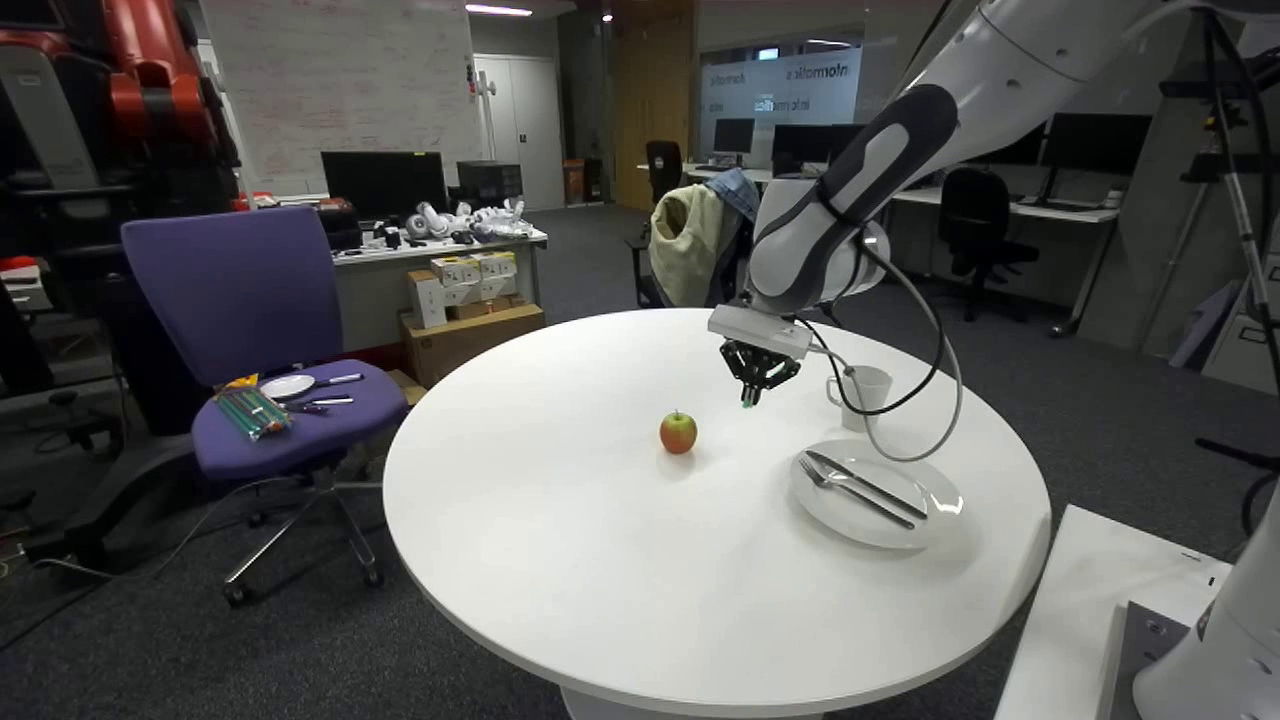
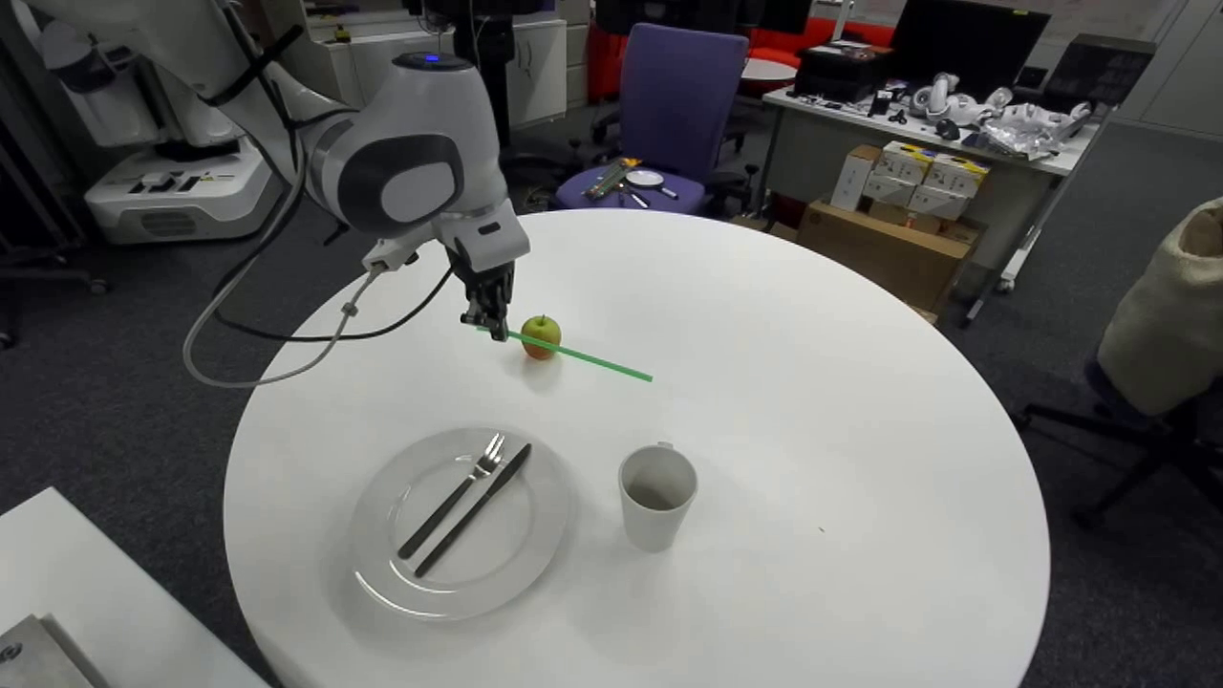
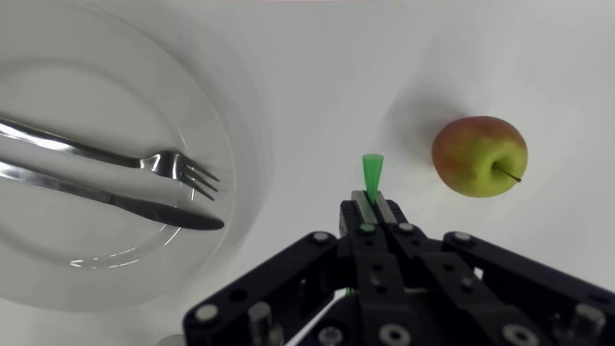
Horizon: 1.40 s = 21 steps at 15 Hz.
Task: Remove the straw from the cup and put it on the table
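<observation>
My gripper is shut on the green straw near one end and holds it above the white round table. In an exterior view the straw lies nearly level, its long end reaching out past the apple. In the wrist view its short end sticks out between the fingertips; most of the rest is hidden behind the gripper. The white cup stands upright on the table with no straw in it, apart from the gripper. The cup also shows in an exterior view, partly behind a cable.
A red-green apple sits on the table close to the gripper; it also shows in the wrist view. A white plate carries a fork and a knife. The arm's cable hangs in a loop near cup and plate.
</observation>
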Motion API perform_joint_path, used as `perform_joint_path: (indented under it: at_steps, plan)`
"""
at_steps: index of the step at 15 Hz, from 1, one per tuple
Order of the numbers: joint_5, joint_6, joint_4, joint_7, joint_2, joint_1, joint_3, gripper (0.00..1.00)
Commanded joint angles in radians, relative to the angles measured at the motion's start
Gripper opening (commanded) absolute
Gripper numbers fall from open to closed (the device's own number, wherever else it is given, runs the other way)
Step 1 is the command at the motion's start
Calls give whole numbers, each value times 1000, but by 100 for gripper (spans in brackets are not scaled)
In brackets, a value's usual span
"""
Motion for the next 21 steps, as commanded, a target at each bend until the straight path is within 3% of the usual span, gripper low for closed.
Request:
perform_joint_path:
  at_steps: [1,8,21]
  plan:
    - [76,22,32,28,32,-12,11,0]
    - [30,69,64,37,155,29,-17,0]
    - [46,78,179,25,333,96,-30,0]
